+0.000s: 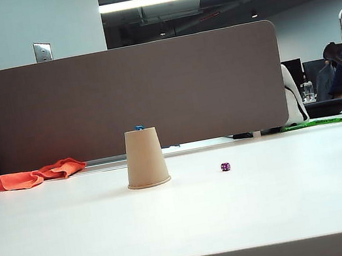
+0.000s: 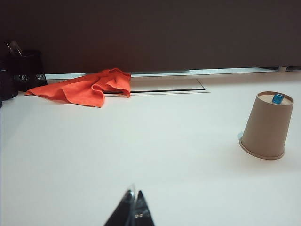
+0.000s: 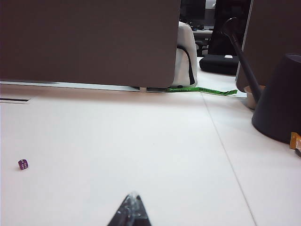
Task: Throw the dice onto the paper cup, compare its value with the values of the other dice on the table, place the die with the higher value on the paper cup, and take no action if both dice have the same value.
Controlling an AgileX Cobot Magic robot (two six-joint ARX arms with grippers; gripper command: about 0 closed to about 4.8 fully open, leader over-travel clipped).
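Note:
The tan paper cup [image 1: 145, 158] stands upside down on the white table, left of centre; the left wrist view shows the cup [image 2: 266, 126] too. On its flat top rests the tiny light blue die [image 1: 139, 127], also seen as the blue die [image 2: 278, 99]. The dark purple die [image 1: 225, 167] lies on the table to the right of the cup, apart from it; the right wrist view shows the purple die [image 3: 23, 164] as well. My left gripper [image 2: 134, 194] is shut and empty, well short of the cup. My right gripper [image 3: 133, 195] is shut and empty, away from the purple die. Neither gripper appears in the exterior view.
An orange cloth [image 1: 32, 176] lies at the back left beside a dark pen holder [image 2: 26, 69]. A grey partition [image 1: 120, 100] runs along the table's far edge. A dark lamp base [image 3: 280, 101] and a green strip [image 3: 202, 90] sit at the far right.

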